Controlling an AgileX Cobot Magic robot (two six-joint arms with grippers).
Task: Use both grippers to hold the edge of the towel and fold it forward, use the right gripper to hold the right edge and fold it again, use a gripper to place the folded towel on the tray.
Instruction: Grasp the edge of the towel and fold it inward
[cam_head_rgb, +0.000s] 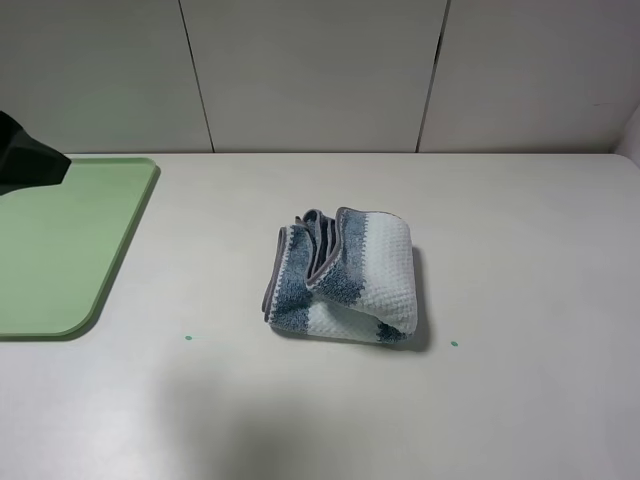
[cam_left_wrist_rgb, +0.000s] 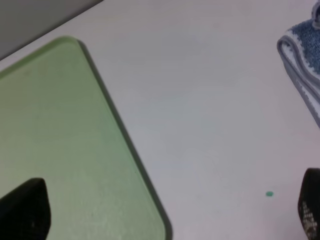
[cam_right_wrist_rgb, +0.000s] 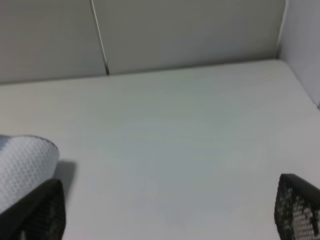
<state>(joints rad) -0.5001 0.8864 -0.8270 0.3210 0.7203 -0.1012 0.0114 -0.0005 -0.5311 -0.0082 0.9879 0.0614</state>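
Observation:
The towel (cam_head_rgb: 345, 275) lies folded into a thick bundle in the middle of the table, its grey piped edge (cam_head_rgb: 270, 285) showing along the left side and top. The pale green tray (cam_head_rgb: 60, 250) lies flat at the left with nothing on it. A black part of the left arm (cam_head_rgb: 30, 160) hangs over the tray's far corner. In the left wrist view the left gripper (cam_left_wrist_rgb: 167, 220) stands open above the tray (cam_left_wrist_rgb: 60, 140) corner, with the towel (cam_left_wrist_rgb: 302, 55) off to one side. The right gripper (cam_right_wrist_rgb: 170, 215) is open over bare table, and the towel (cam_right_wrist_rgb: 22, 165) lies beside one finger (cam_right_wrist_rgb: 42, 212).
Two small green dots (cam_head_rgb: 188, 338) (cam_head_rgb: 454, 344) mark the white table in front of the towel. A grey panelled wall (cam_head_rgb: 320, 70) closes the table's back edge.

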